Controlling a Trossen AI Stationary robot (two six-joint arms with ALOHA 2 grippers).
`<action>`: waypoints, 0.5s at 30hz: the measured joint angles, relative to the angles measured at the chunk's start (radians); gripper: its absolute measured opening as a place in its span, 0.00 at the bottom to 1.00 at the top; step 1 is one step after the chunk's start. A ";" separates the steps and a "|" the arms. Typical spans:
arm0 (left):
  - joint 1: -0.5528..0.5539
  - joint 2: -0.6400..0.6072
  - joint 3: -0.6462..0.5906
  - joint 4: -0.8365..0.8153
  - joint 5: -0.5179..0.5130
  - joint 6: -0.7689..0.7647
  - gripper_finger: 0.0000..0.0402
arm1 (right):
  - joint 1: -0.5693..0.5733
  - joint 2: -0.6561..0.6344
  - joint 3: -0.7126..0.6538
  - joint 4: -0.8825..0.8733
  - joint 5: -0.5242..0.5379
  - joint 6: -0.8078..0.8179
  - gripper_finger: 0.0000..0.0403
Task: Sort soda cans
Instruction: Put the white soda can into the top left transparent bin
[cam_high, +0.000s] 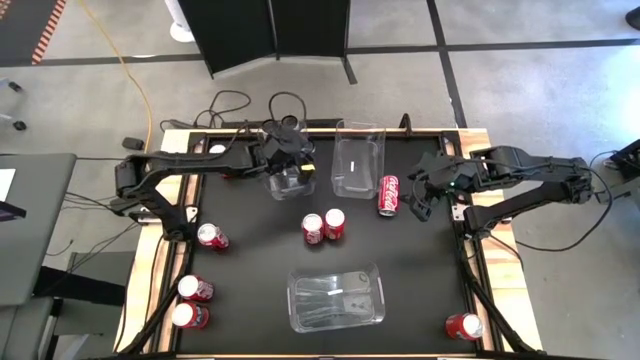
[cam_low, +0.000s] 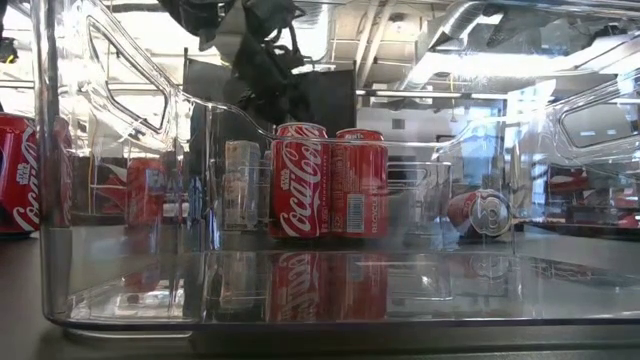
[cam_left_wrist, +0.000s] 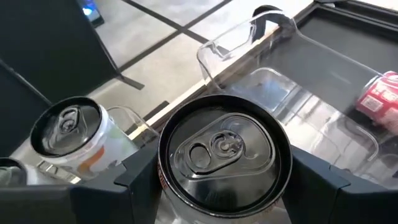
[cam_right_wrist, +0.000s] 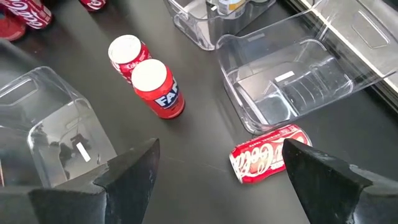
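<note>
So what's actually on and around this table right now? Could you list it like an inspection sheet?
Surface: black table top with a wooden edge.
Job's things: two red cans upright mid-table; one red can lying on its side by the empty bin; five more red cans near the table's edges; a silver-topped can in the left pincer.
Clutter: three clear plastic bins; the front bin looks empty.
Grippers: left pincer shut on a can over the back-left bin; right pincer open above the lying can.
Cables: black cables behind the table; a yellow cord on the floor.
Surroundings: grey floor, dark panel.
</note>
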 joint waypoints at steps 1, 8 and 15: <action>0.000 -0.001 -0.005 0.002 0.000 -0.001 0.62 | -0.002 0.000 0.000 0.001 0.000 -0.003 0.88; 0.006 -0.001 -0.041 -0.008 -0.001 -0.008 0.62 | -0.046 0.000 0.000 0.033 -0.001 -0.047 0.88; 0.022 -0.001 -0.084 0.027 -0.013 -0.014 0.62 | -0.066 0.000 0.000 0.036 -0.002 -0.051 0.88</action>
